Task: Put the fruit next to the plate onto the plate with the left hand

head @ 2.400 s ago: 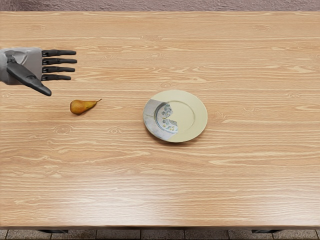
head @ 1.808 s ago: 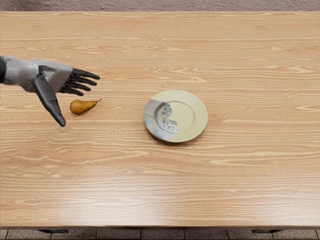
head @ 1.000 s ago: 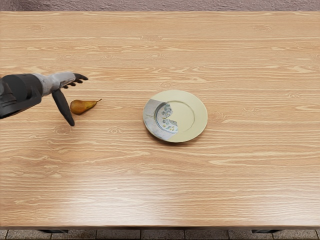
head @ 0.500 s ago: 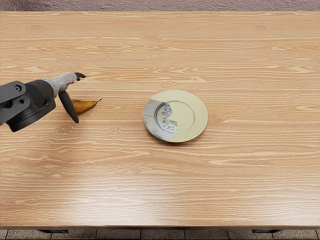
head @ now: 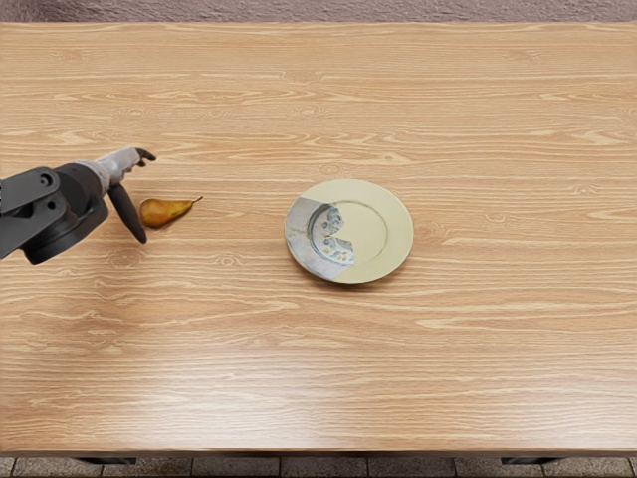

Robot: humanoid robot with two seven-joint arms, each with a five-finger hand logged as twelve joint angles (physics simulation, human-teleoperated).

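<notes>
Pear: the pear lay on the tabletop toward its left edge, well apart from the plate.
Axis: roughly along the front edge, stem toward the plate.
Left hand: the left hand was just beside the pear's fat end.
Fingers: the fingers were loosely extended, grasping nothing.
Judgement: the pear lay plate-ward of the thumb, so a short reach that way was needed.

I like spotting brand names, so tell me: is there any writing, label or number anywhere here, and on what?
None can be read: no text shows on the pear, the plate, the table or the left hand.
The plate's mottled grey patch shows no letters.
</notes>
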